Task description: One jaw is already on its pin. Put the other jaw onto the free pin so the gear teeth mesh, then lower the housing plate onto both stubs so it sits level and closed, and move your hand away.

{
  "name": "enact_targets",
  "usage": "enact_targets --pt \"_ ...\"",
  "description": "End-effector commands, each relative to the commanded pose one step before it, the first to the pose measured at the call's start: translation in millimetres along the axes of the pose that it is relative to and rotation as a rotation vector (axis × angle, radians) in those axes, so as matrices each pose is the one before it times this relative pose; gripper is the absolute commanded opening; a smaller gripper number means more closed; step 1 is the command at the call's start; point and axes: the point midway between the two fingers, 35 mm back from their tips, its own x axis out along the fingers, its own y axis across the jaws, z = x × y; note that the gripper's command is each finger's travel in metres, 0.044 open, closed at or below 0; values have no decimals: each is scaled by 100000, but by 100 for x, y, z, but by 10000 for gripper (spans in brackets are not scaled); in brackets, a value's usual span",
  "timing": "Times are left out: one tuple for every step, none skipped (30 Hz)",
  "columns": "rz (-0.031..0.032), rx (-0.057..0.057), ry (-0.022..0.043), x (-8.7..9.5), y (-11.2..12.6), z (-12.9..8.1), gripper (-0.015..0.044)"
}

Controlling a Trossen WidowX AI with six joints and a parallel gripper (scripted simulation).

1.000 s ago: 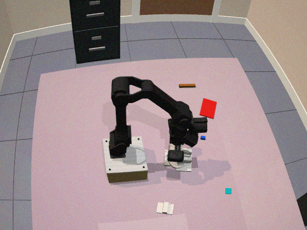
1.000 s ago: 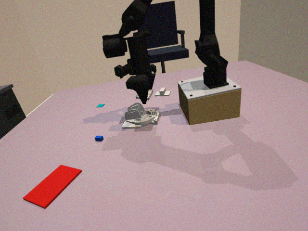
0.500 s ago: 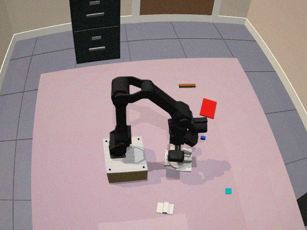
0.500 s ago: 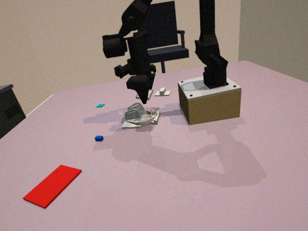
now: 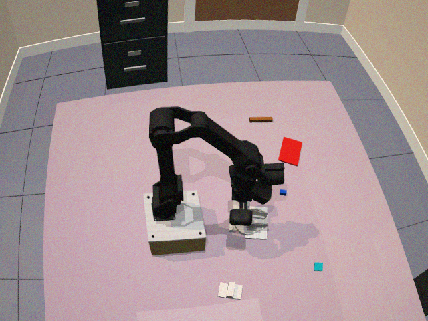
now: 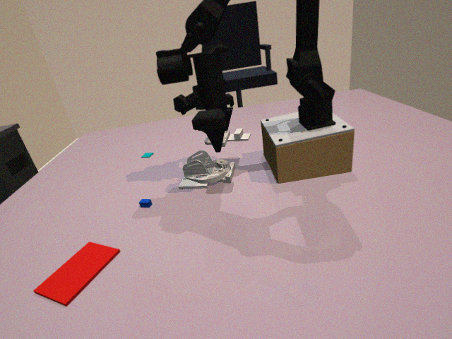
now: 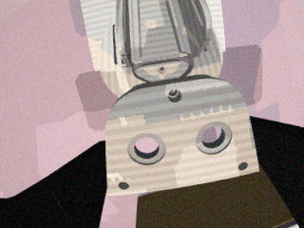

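Note:
My gripper (image 6: pixel 219 141) (image 7: pixel 176 136) is shut on the light housing plate (image 6: pixel 226 138) (image 7: pixel 173 163), one finger at each side edge. The plate has two ringed holes and hangs above the mechanism, apart from it in the exterior view. The mechanism's striped base (image 5: pixel 256 235) (image 6: pixel 193 184) (image 7: pixel 92 28) lies on the table. Two grey jaws (image 5: pixel 259 225) (image 6: pixel 195 169) (image 7: pixel 154 30) lie side by side on it, pointing away from the arm's base. In the wrist view the plate hides their gear ends, pins and stubs. I cannot tell whether the teeth mesh.
The arm's base box (image 5: pixel 178 245) (image 6: pixel 313 157) stands beside the mechanism. A small white stand (image 5: pixel 230 290) (image 6: pixel 239 135), a cyan square (image 5: pixel 318 266) (image 6: pixel 147 155), a blue block (image 5: pixel 283 192) (image 6: pixel 145 203), a red plate (image 5: pixel 290 151) (image 6: pixel 78 272) and a brown bar (image 5: pixel 261 119) lie around.

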Motion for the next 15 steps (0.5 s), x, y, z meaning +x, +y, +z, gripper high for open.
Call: enact_targets --pt "-452 489 -41 -4 -61 -48 351" --pt "0 0 0 0 0 0 351" --pt "0 0 0 0 0 0 351" --pt "0 0 0 0 0 0 351" --pt "0 0 0 0 0 0 351" --pt "0 238 0 0 0 0 351" --pt "0 595 0 0 0 0 351" --pt "0 238 0 0 0 0 351" --pt "0 0 0 0 0 0 351" --pt "0 0 0 0 0 0 351" --pt "0 0 0 0 0 0 351" --pt "0 0 0 0 0 0 351" --pt "0 0 0 0 0 0 351" --pt "0 0 0 0 0 0 351" --pt "0 0 0 0 0 0 351"
